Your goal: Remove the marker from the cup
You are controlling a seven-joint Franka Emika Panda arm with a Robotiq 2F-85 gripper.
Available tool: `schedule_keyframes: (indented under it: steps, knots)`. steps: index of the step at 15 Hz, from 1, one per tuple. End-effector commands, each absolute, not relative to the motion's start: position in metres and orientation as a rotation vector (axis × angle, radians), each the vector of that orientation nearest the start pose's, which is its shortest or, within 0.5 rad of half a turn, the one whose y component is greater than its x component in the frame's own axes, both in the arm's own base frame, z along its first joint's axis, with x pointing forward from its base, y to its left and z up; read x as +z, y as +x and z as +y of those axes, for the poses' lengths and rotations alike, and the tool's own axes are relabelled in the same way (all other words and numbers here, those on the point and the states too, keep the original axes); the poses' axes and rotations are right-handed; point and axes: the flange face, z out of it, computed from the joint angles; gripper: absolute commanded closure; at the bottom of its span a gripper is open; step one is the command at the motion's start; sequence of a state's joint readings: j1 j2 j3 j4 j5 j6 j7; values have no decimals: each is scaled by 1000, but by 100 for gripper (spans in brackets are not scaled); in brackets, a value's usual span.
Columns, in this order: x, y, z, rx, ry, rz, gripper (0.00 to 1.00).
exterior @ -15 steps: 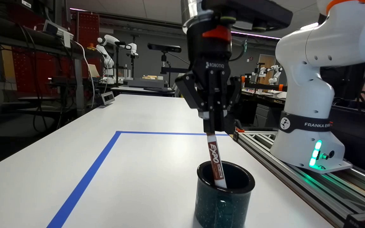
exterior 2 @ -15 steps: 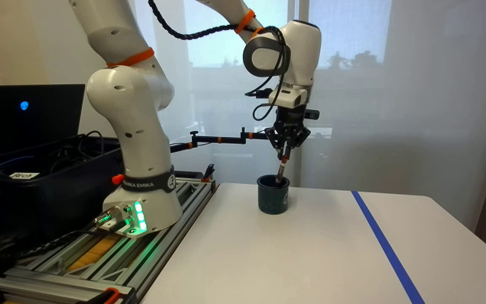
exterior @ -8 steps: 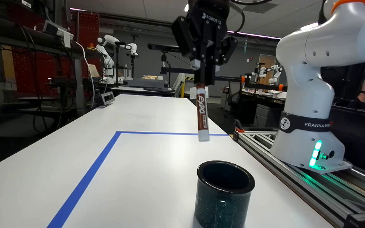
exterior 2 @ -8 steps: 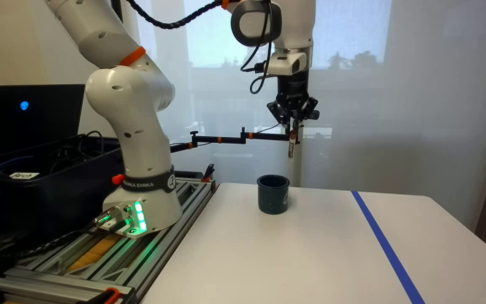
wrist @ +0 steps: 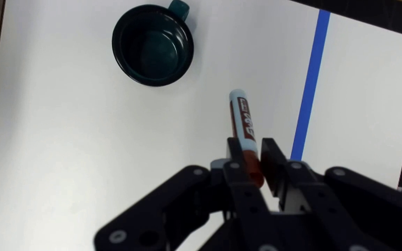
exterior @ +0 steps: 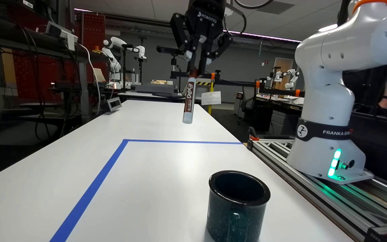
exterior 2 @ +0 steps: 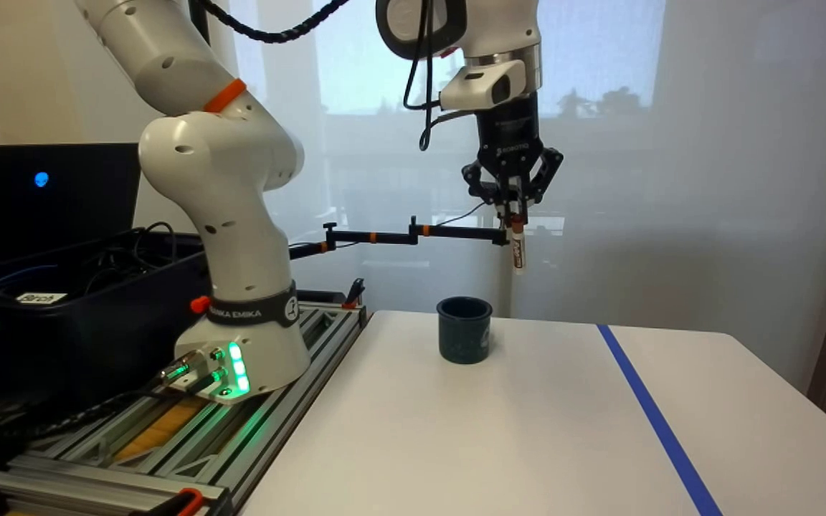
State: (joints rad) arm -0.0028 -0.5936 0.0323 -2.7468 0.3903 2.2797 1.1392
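Note:
The marker shows in both exterior views (exterior: 189, 99) (exterior 2: 518, 249), with a whitish body, dark red Expo label and red end. My gripper (exterior: 197, 71) is shut on its red end; the fingers also show in an exterior view (exterior 2: 513, 217). The marker hangs nearly upright, whitish end down, above table height and apart from the cup. In the wrist view the marker (wrist: 243, 120) lies between the fingers (wrist: 251, 148). The dark teal cup (exterior: 237, 216) stands upright on the table, also in an exterior view (exterior 2: 464, 337). The wrist view shows the cup (wrist: 159, 55) empty, with a small handle.
The white table (exterior: 153, 188) carries blue tape lines (exterior: 94, 183) (exterior 2: 653, 408). The robot base (exterior 2: 248, 351) stands on a metal rail frame beside the table. A thin black jointed arm (exterior 2: 377, 237) reaches across behind the gripper. A dark bin (exterior 2: 62, 322) stands beside the base.
The marker has come up out of the cup in my gripper. Gripper and marker have risen and moved sideways away from above the cup. The cup has not moved.

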Motion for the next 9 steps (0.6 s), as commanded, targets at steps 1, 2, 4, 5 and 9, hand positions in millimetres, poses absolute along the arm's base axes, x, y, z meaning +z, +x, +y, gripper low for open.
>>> schedule_keyframes:
  steps: [1, 2, 4, 5, 9]
  knots:
    - [381, 370, -2, 95, -2176, 1785, 95]
    - [372, 372, -7, 99, -2181, 1783, 95]
    - [355, 377, -13, 98, -2195, 1779, 95]
    - [346, 379, -16, 103, -2199, 1780, 95]
    - [312, 386, -23, 109, -2231, 1766, 95]
